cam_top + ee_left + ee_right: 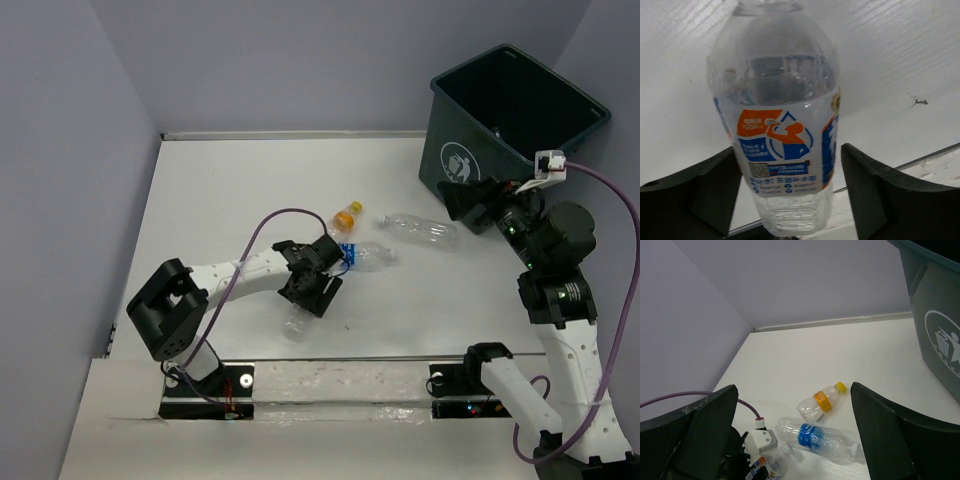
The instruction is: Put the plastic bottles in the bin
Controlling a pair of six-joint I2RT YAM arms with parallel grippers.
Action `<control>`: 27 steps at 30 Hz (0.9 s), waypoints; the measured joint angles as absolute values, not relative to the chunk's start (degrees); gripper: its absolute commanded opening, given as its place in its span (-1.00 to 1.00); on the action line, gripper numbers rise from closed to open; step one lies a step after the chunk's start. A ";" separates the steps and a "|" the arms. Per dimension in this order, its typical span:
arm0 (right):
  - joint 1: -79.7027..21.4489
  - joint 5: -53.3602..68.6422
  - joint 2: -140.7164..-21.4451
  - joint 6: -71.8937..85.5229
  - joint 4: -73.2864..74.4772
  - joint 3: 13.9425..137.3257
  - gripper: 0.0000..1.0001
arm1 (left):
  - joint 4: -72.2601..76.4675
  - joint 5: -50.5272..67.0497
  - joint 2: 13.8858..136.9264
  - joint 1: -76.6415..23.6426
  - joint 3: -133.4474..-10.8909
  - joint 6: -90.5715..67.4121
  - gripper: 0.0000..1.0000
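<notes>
Spread open around a labelled bottle (pixel 782 135), with the fingers (pixel 880 195) of the left end effector (pixel 790 150) flanking its lower body and a thin gap showing at the right-hand finger; not yet clamped, by the look of it. Lying on the white worktop (pixel 680 75), cap end pointing away from the wrist camera.

Further out, near mid-worktop: an orange-tinted bottle (pixel 347 214), a blue-banded bottle (pixel 372 256) just beside the left wrist, and a clear bottle (pixel 420 229) nearer the bin (pixel 510 110). Set at the far right corner, well apart from the labelled bottle. Raised beside the bin's near wall, with the right end effector (pixel 794 386) gaping wide and holding nothing.

Liable to squirt out sideways if squeezed off-centre on so smooth and rounded a wall, or to buckle if pinched hard. Liable also to sag or slip on the long carry, given a hold so low on the body. Could nudge the blue-banded bottle on lift-off, or crowd the right arm at the bin.

From the left wrist alone: the orange-and-blue label print and the gap at the finger. From overhead alone: the whole route to the bin, though with most of the labelled bottle hidden under the wrist. From the right wrist: a low sidelong look at the loose bottles, but none into the bin.
</notes>
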State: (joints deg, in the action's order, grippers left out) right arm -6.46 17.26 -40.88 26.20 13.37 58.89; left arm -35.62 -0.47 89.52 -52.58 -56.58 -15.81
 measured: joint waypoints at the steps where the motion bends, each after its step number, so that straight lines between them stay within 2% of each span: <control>1: -6.46 17.74 -40.69 26.22 13.32 58.76 0.99 | -35.66 -0.75 89.49 -53.28 -56.47 -16.36 0.16; 4: -6.46 20.08 -39.62 26.28 13.47 57.69 0.99 | -35.38 -1.80 88.27 -55.13 -55.68 -18.61 -0.09; 7: -6.46 23.00 -37.56 26.98 13.69 55.09 0.99 | -35.31 -2.26 84.77 -56.77 -54.13 -20.56 -0.21; 12: -6.46 27.90 -33.85 30.00 13.72 49.45 1.00 | -33.91 -3.77 73.08 -57.78 -53.19 -24.16 -0.27; 18: -6.46 35.05 -31.48 35.68 10.72 40.99 0.99 | -23.79 -4.49 61.67 -60.25 -53.30 -25.58 -0.27; 23: -9.39 40.07 -33.26 39.94 4.91 33.56 0.99 | -14.85 -4.58 63.44 -61.36 -53.30 -24.77 -0.27; 27: -14.66 41.12 -37.67 40.40 2.17 32.97 0.99 | -8.27 -4.56 68.36 -62.72 -53.28 -23.46 -0.27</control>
